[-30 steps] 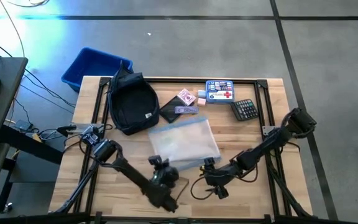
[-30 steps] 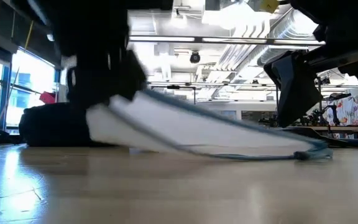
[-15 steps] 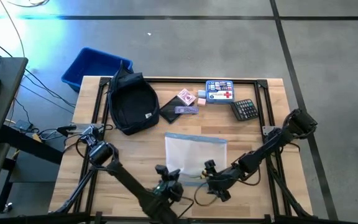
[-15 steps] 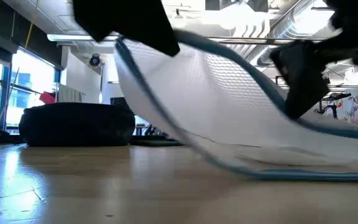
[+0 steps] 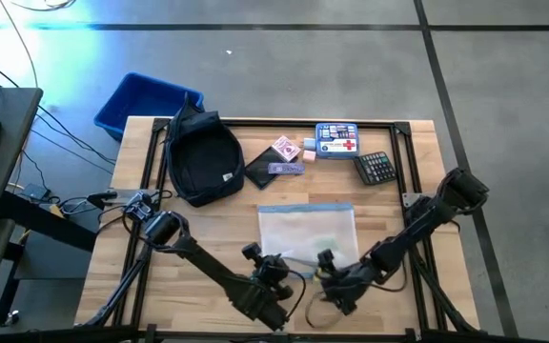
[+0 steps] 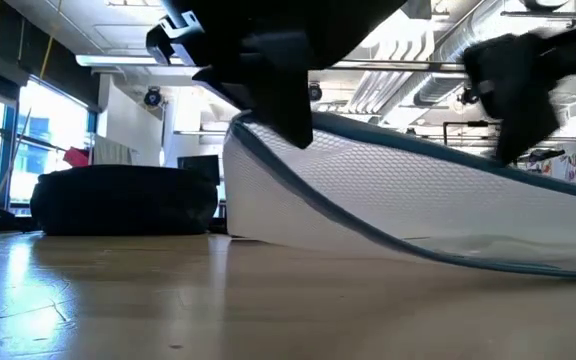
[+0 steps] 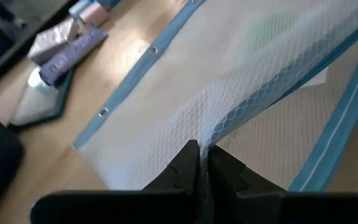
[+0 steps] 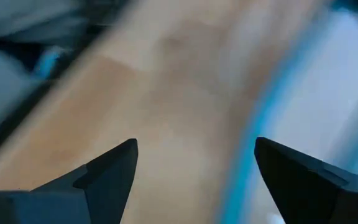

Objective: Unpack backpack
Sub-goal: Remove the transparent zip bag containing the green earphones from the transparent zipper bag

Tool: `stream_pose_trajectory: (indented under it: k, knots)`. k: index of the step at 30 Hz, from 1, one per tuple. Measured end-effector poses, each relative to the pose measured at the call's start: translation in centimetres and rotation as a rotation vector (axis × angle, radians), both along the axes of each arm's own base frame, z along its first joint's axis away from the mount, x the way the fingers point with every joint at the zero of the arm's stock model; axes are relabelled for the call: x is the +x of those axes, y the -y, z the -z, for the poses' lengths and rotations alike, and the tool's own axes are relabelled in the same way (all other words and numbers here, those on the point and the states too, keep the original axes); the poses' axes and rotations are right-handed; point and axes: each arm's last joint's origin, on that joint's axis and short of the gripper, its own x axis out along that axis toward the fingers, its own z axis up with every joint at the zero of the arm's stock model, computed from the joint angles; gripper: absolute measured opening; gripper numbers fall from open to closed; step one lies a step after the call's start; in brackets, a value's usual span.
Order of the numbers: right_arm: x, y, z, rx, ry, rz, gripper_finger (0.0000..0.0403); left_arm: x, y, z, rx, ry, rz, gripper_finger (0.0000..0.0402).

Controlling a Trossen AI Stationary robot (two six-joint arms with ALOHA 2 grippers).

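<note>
My left gripper is pinching the white netting of the mesh pouch, lifting its near edge off the table; the far, blue-trimmed edge rests on the wood. My right gripper sits just beside the left one at the pouch's near edge, fingers spread wide, nothing between them.

The backpack lies at the table's far left, well apart from both grippers, beside the blue bin that stands off the table's corner. Just right of the backpack: a flat black case with a purple tube on it, then a pink card box. Further right, a first-aid tin and a calculator.

From table height the raised pouch fills the middle and right, blocking the items behind; the backpack shows clear at left.
</note>
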Motion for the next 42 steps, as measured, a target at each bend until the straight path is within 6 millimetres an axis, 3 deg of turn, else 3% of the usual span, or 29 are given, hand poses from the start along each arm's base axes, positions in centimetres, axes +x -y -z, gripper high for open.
stream_pose_trajectory:
  k: [4,11,23,29,34,38,42]
  knots:
    - [0.9,2.3,0.4,-0.012,-0.039,0.229,0.0274,0.1,0.1,0.0,-0.007,0.011,0.001,0.0]
    - [0.4,4.5,1.3,-0.18,-0.165,0.355,0.0217,0.2,0.6,0.0,-0.006,0.011,0.04,0.0]
    - [1.2,6.6,1.7,-0.315,-0.174,0.339,0.0172,0.9,1.2,-0.1,0.02,-0.015,0.146,0.0]
    - [2.3,6.9,3.1,-0.316,-0.217,0.214,0.0172,0.9,1.2,-0.1,0.024,-0.024,0.153,0.0]
    - [3.1,7.6,4.1,-0.34,-0.209,0.253,0.016,0.9,1.2,-0.1,0.026,-0.027,0.153,0.0]
    - [3.3,8.2,4.2,-0.297,-0.231,0.276,0.011,0.9,1.1,-0.1,0.019,-0.037,0.155,0.0]
    - [3.5,8.8,4.3,-0.237,-0.27,0.272,0.0029,0.8,1.2,0.0,0.016,-0.04,0.156,0.0]
